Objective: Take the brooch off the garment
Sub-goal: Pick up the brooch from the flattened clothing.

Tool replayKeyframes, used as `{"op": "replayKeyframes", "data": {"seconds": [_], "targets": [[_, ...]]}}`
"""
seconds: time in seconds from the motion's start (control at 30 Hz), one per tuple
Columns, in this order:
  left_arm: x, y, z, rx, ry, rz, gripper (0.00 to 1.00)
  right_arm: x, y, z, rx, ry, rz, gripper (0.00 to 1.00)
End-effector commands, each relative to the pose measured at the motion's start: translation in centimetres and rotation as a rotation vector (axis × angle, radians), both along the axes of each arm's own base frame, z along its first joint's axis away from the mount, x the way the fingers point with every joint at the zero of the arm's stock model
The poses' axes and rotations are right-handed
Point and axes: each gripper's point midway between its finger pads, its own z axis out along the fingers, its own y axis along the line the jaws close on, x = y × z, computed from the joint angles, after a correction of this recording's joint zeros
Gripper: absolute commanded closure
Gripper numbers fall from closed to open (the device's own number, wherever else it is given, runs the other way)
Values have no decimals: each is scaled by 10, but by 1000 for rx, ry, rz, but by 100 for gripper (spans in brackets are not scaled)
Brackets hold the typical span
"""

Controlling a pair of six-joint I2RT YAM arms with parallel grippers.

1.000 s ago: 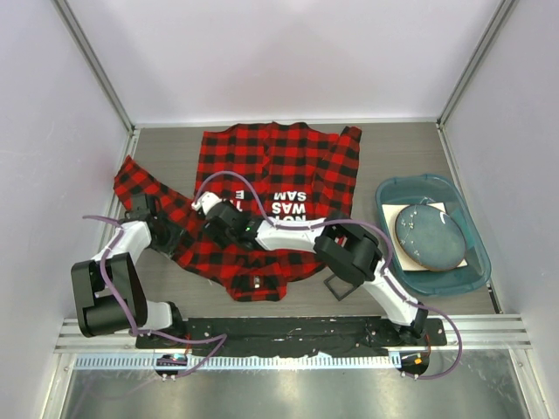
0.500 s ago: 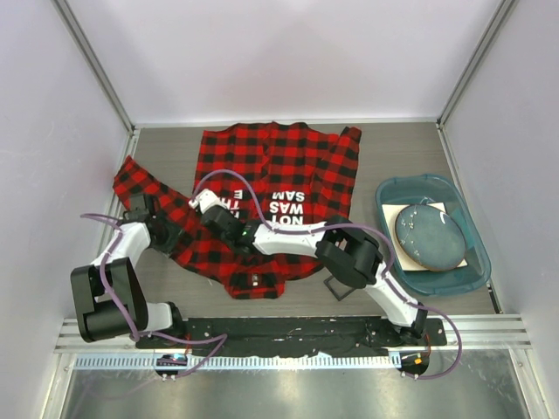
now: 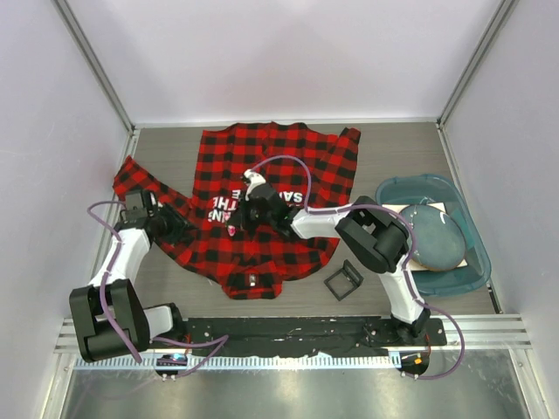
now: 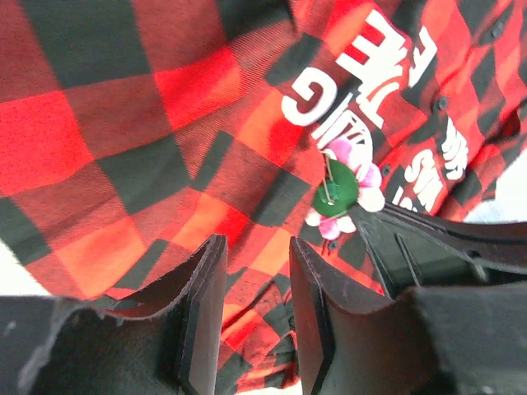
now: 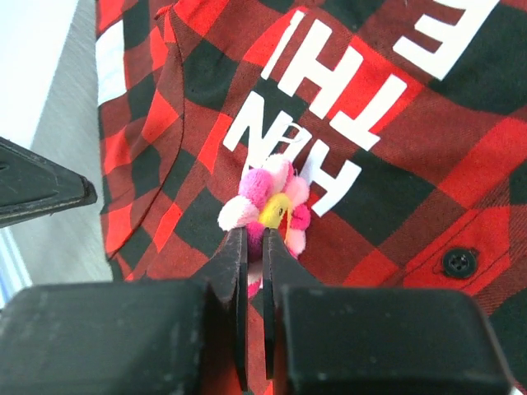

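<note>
Where the white lettering [image 5: 329, 107] runs across the garment [image 3: 279, 166], the right gripper [image 5: 254, 239] has its jaws drawn almost together on the lower petals of the brooch [image 5: 268, 210]. A bit of pink shows in the slit between them. From the left wrist the brooch's green back and its pin face the camera, just beside the dark right finger. Whether the pin is clear of the cloth cannot be told.

The left gripper [image 4: 255, 247] sits over the shirt's left part, near the sleeve that reaches towards the bench's left edge. Its jaws stand partly apart, with checked cloth showing through the gap, and nothing is plainly caught between them.

The garment lies spread from close to the far edge of the bench [image 3: 393, 148] down past the middle, its near hem rumpled. Bare wood shows at the far right corner and in a strip along the near edge, where a black square frame [image 3: 344, 280] lies just off the hem. A teal basin [image 3: 472, 262] stands against the right edge, and the right arm's elbow rises just beside its rim.
</note>
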Motion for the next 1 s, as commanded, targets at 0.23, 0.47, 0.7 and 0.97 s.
{"op": "replayKeyframes", "data": {"seconds": [0.23, 0.47, 0.7, 0.97], "targets": [[28, -72, 38, -134, -182, -282, 61, -36, -10, -4, 168, 173, 43, 90], [31, -86, 17, -89, -107, -303, 70, -41, -27, -22, 128, 201, 17, 96], [28, -76, 8, -34, -92, -250, 73, -51, -32, -35, 121, 246, 26, 97], [20, -78, -20, -11, -3, -264, 73, -48, -26, -20, 116, 201, 69, 90]]}}
